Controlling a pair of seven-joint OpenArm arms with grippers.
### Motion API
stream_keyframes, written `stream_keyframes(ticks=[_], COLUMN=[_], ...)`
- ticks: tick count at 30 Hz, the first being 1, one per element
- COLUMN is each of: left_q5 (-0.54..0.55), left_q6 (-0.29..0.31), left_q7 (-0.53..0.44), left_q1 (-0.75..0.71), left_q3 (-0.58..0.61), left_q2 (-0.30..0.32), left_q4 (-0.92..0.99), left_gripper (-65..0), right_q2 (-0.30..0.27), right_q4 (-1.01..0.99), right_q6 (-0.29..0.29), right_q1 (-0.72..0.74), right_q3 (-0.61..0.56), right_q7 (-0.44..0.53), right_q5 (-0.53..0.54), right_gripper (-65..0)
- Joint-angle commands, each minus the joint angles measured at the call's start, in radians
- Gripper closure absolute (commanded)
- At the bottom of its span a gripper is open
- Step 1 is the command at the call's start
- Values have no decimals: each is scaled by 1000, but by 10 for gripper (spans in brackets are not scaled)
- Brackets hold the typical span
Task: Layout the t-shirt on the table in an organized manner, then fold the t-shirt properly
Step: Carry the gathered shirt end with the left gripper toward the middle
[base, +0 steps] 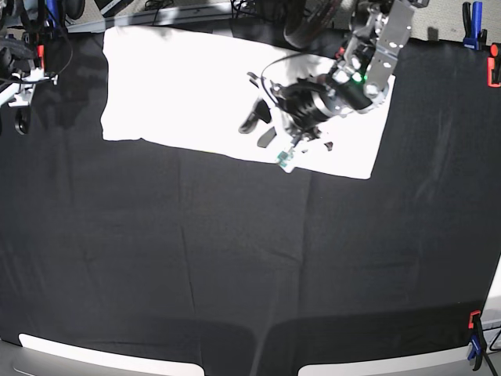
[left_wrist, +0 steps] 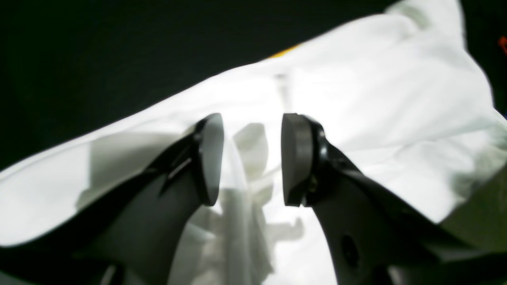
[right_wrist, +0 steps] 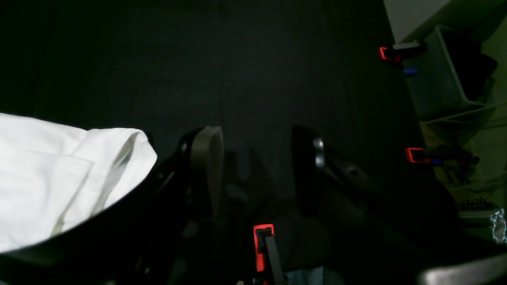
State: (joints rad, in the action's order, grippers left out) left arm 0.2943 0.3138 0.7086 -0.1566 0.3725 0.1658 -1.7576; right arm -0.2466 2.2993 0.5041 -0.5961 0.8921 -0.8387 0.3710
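T-shirt (base: 188, 86): white cloth, matt, softly creased. Table (base: 196, 266): black cloth cover, matt, wrinkled. Left gripper (left_wrist: 252, 158): glossy black plastic, matt grey pads.

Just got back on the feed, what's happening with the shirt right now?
The white t-shirt lies spread as a flat rectangle at the far edge of the black-clothed table. The left gripper hovers over it with fingers apart, holding nothing. The right gripper is also open and empty, over bare black cloth beside the shirt's edge. Orange clamps line the table edge.
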Motion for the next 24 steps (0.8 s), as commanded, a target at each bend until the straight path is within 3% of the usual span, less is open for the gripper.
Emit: stream_keyframes(ticks=[1,6,10,12,14,17,21,24], left_q5=[10,103,206,212,212,212,212,212], left_q6=[-1,0,0,0,0,0,0,0], left_q7=[-24,45,103,106,106,107,107,107], left_q1=[22,82,132,144,146,143,140,140], left_q3=[-2,-2,-2,-2,-2,-2,-2,-2], left_q2=[0,1,0,0,1,1,1,1], left_q4=[-15,-31,-74,-92,-105,-107,-107,-107], left_gripper=[-222,-222,-222,-222,-222,-222,-222,-222], right_q2=[-14,-14,-14,-14,-14,-14,-14,-14], right_q4=[18,-39,-178,-254,-324,-367,-364,-364], right_q6=[-3,1,103,128,129,127,128,129], right_q1=[-2,-3,-2,-2,-2,-2,4,32], right_q3=[7,7,7,7,7,7,7,7], right_q7=[10,-56,-117,-116,-71,3,-6,-66], right_q5=[7,77,200,212,208,210,262,289], right_gripper=[-269,-270,-272,-314,-375,-382,-382,-382])
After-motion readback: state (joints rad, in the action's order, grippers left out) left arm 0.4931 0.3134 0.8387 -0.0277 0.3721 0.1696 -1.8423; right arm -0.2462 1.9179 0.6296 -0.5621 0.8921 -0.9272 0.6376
